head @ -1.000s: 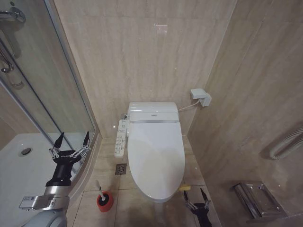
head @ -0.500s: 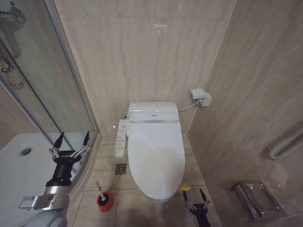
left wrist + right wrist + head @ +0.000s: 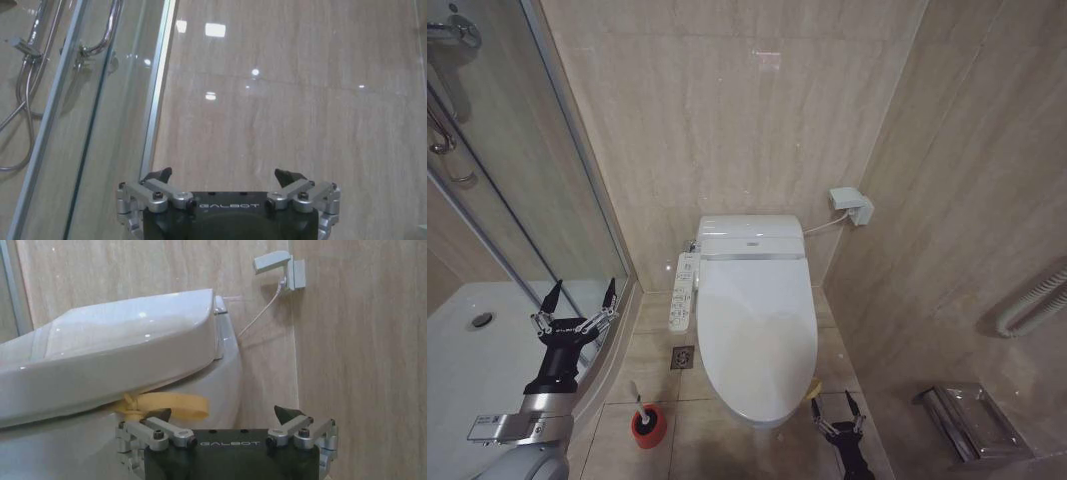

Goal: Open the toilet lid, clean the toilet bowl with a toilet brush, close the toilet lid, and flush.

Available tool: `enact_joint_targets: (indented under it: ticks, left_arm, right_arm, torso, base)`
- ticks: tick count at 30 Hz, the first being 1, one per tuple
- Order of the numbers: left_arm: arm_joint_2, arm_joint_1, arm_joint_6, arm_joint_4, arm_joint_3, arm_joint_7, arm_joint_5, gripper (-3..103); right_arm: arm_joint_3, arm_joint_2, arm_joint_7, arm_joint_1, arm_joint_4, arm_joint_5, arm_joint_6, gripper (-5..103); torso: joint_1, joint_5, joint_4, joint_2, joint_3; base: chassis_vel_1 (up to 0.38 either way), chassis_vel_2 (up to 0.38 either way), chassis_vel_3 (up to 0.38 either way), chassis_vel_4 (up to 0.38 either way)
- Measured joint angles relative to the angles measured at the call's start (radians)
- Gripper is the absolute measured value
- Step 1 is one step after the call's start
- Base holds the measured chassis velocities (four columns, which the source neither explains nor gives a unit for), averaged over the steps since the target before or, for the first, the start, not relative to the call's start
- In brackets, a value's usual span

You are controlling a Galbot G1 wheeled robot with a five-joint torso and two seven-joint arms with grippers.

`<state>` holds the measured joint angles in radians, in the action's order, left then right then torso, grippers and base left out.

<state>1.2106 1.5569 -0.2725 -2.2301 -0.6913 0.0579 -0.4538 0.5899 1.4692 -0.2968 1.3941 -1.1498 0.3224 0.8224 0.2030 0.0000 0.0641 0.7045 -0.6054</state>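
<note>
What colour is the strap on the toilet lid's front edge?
Yellow strap; clearest in the right wrist view.

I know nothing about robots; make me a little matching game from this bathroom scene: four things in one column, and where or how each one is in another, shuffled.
Things:
1. toilet lid
2. toilet brush
3. left gripper
4. right gripper

Places or states:
A. open, by the yellow strap at the lid's front edge
B. standing in its red holder on the floor
C. shut down over the toilet
D. open, raised beside the shower glass

Pairs: 1-C, 2-B, 3-D, 4-A
</note>
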Motion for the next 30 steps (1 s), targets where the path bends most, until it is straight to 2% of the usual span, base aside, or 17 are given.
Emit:
enact_joint_targets:
  ticks: [12,30]
  left_arm:
    - [0.0,0.0,0.0,0.0,0.0,0.0,0.0,100]
    - [0.0,0.0,0.0,0.0,0.0,0.0,0.0,100]
  right_arm:
    - [0.008,0.0,0.02,-0.03,0.047,0.007,0.001,100]
    - [0.008,-0.023,-0.013,-0.03,0.017,0.124,0.001,100]
  torso:
    - [0.0,0.0,0.0,0.0,0.0]
    - [0.0,0.0001,0.0,0.0,0.0]
  base:
    - [0.0,0.0,0.0,0.0]
    - [0.0,0.0,0.0,0.0]
